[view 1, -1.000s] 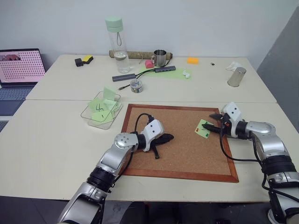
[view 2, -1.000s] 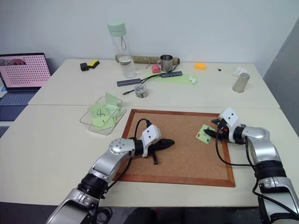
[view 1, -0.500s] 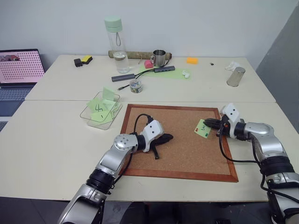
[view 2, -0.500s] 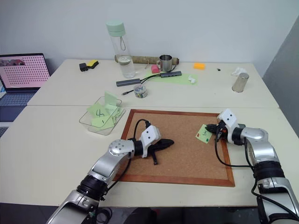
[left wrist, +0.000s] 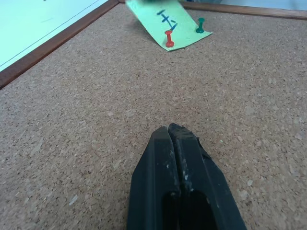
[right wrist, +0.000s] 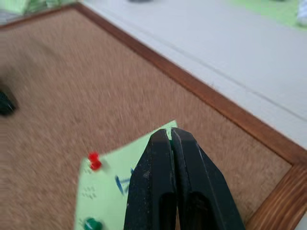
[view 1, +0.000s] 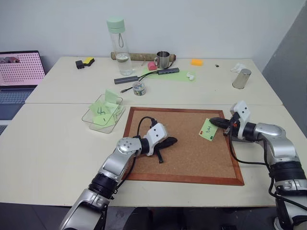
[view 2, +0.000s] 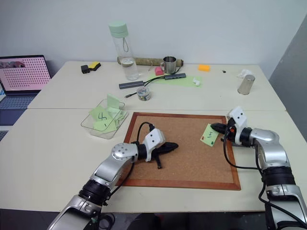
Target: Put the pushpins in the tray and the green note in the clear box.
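The green note sits near the right edge of the corkboard, its upper corner pinched by the right gripper, fingers clenched on the paper and peeling it up. A red pushpin and a green pushpin are stuck through its lower edge, so the pins seem not yet pulled. The left gripper rests at the corkboard's middle, clamped shut on nothing. The clear box lies just off the corkboard's left corner, with other notes inside. Next, I'd judge, the pins must come free.
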You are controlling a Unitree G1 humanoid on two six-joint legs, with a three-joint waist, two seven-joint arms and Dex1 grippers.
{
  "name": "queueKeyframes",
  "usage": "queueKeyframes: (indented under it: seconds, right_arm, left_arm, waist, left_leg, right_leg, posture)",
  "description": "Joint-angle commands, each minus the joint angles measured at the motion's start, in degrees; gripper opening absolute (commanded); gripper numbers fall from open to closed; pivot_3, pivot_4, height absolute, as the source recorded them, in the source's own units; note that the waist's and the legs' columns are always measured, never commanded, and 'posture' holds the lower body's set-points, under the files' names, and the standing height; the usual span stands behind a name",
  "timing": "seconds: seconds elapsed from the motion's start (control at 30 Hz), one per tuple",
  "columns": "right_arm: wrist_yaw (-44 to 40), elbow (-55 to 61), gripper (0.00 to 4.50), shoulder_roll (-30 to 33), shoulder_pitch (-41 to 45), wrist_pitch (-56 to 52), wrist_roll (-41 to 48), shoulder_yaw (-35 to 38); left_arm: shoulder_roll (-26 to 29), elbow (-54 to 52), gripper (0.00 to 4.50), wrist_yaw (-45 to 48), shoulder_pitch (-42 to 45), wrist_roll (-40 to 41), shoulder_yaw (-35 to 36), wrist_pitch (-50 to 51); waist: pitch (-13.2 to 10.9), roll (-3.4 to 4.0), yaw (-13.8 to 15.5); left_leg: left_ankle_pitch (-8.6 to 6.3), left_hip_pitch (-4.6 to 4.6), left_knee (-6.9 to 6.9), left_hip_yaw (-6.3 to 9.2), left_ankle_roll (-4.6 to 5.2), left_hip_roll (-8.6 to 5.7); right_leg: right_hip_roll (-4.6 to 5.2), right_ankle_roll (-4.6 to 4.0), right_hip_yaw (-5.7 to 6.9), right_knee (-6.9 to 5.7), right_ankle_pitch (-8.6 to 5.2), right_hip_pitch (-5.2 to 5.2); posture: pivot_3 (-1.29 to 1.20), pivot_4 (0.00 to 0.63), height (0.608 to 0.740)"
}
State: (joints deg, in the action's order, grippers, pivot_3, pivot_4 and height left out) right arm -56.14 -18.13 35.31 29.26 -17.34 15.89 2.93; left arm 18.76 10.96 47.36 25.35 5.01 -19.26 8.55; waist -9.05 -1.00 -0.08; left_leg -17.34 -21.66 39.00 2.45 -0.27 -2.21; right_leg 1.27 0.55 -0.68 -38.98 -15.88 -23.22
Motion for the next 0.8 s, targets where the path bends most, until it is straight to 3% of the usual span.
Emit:
queueKeyframes:
  seconds: [0.03,0.23,0.47,0.63,0.8]
  right_arm:
    - [1.0,5.9,0.01,1.1,-0.4,-3.1,3.4,3.6]
    - [2.1,8.1,0.01,3.1,-1.5,-7.2,5.6,6.9]
    - [5.7,5.1,0.01,10.0,-5.3,-6.3,-0.4,7.3]
    - [9.3,1.4,0.01,11.6,-6.3,-4.8,-4.4,6.4]
    - [12.7,-3.1,0.81,10.7,-4.7,-3.0,-6.9,6.1]
  left_arm:
    - [0.2,1.4,0.0,-0.3,-1.0,-1.8,-0.6,1.4]
    - [0.2,1.3,0.0,-0.2,-1.1,-1.9,-0.9,1.4]
    - [0.0,1.1,0.0,-0.1,-1.3,-2.0,-1.2,1.2]
    - [-0.1,1.2,0.0,0.2,-1.2,-2.2,-1.3,1.0]
    - [-0.4,1.3,0.0,0.3,-1.0,-2.5,-1.5,0.8]
  waist:
    - [0.0,0.01,0.0]
    - [0.0,0.01,0.0]
    - [0.0,0.04,0.1]
    - [0.1,0.07,0.1]
    - [0.1,0.08,0.1]
  left_leg:
    - [0.0,0.0,0.0,0.0,0.0,0.0]
    - [0.0,0.0,0.0,0.0,0.01,0.0]
    - [-0.01,-0.01,0.0,-0.01,0.02,0.0]
    - [-0.01,0.01,-0.01,-0.04,0.02,0.0]
    - [-0.01,0.02,-0.01,-0.05,0.02,0.0]
  right_leg:
    - [0.0,0.0,-0.01,0.0,0.0,0.0]
    - [0.0,0.0,0.0,0.0,0.0,0.01]
    - [0.0,0.0,-0.01,0.02,0.0,0.01]
    - [0.0,0.0,-0.03,0.01,0.0,0.03]
    - [0.0,0.0,-0.03,0.0,0.0,0.05]
  posture:
    - [0.0,0.15,0.74]
    - [0.0,0.15,0.74]
    - [0.0,0.15,0.74]
    - [0.0,0.15,0.74]
    - [0.0,0.15,0.74]
